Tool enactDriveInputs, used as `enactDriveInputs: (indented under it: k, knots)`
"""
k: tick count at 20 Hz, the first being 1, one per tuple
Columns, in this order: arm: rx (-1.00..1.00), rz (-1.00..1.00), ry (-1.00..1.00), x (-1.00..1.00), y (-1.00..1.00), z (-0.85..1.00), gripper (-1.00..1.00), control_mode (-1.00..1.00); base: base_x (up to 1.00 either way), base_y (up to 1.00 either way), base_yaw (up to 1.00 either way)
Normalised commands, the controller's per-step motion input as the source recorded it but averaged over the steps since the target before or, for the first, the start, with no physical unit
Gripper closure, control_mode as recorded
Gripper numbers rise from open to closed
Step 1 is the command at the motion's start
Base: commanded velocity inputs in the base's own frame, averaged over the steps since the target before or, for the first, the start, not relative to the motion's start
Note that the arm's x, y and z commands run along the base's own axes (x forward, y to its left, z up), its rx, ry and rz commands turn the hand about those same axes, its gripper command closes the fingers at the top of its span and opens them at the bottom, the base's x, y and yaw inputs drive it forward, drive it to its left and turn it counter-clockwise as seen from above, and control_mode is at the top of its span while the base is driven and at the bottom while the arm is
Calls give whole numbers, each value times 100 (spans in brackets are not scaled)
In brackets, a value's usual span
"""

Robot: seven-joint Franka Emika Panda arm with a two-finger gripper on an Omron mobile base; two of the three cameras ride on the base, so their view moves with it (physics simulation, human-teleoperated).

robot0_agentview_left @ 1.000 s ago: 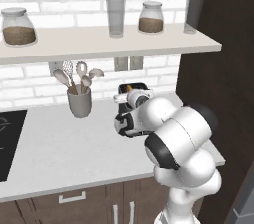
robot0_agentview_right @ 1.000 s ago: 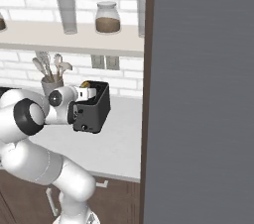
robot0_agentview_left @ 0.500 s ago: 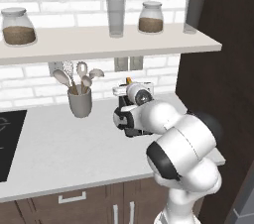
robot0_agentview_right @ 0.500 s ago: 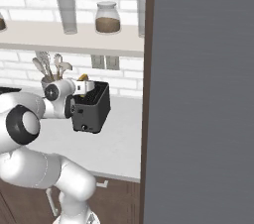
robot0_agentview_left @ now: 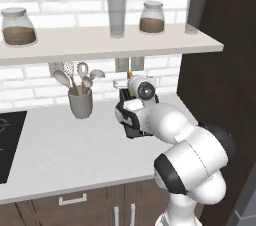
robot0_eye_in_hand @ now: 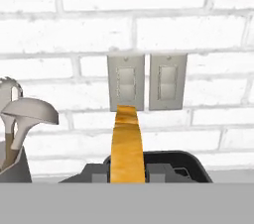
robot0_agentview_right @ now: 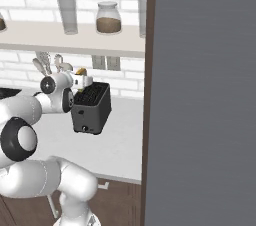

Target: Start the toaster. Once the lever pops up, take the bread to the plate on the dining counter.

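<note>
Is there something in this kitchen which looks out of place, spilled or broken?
Nothing is spilled or damaged. The one unusual thing: the bread is lifted above the toaster, gripped in the hand, not sitting in a slot.

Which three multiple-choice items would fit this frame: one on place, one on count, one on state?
1. Where does the toaster stand?
A. on the grey counter by the brick wall
B. on the shelf
C. on the stove

2. How many wall outlet plates hang side by side behind the toaster?
A. one
B. two
C. four

3. What state is the bread in?
A. lying flat on the counter
B. sunk fully in its slot
C. upright, held by the gripper above the toaster

Key: 1 A, the right base view shows it on the counter below the shelf. 2 B, the hand view shows two. 3 C, its orange crust rises from between the fingers.
</note>
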Motion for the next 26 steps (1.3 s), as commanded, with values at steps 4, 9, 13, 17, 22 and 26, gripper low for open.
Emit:
enactDriveInputs:
  k: [4, 9, 13, 17, 22, 26]
  knots:
    - [6, 0, 0, -29, 0, 21, 100, -100, 0, 0, 0]
    - [3, 0, 0, -56, 0, 6, 100, -100, 0, 0, 0]
    - [6, 0, 0, -88, 2, 17, 100, -100, 0, 0, 0]
    - [12, -1, 7, -96, 0, 62, 100, -100, 0, 0, 0]
    - [17, -2, 25, -92, 1, 81, 100, -100, 0, 0, 0]
    - [14, -1, 31, -80, 6, 51, 100, -100, 0, 0, 0]
